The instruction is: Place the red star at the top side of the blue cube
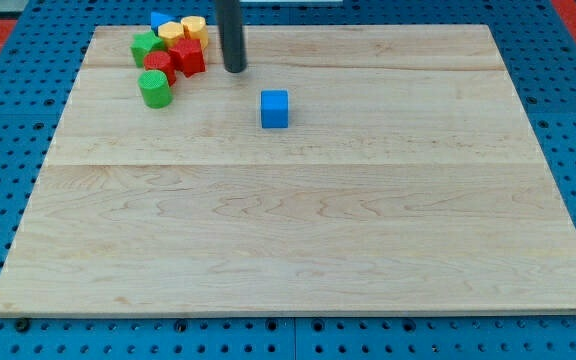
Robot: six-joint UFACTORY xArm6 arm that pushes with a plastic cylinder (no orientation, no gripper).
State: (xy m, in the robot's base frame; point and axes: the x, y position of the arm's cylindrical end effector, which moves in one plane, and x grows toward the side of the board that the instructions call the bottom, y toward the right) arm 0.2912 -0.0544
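The single camera view is showing a pale wooden board point(298, 220) lying on a blue pegboard point(8, 120); a straight dark rod is coming down from the view's top, and my tip point(234, 70) is resting on the board near its upper left area. There is no pincer here at all, only this bare rod, so nothing is being held and no wide or narrow opening can be told.

Just to the view's left of my tip, the red star point(190, 57) is sitting at the near edge of a tight cluster, close to the tip but not visibly touching it; packed around it are a second red block point(160, 66), two yellow blocks point(192, 27) point(171, 32), a green block point(145, 46), and a blue block point(157, 19) peeking out behind; a green cylinder point(155, 88) is standing lower left of the tip. The blue cube point(275, 108) is sitting alone, below and slightly right of the tip, near it.

Judging the step: the star is not yet freed from the cluster. The next move is likely calling for the tip to circle round to the star's far left side, then nudge it rightward, stopping it just above the cube without dragging neighbours along.
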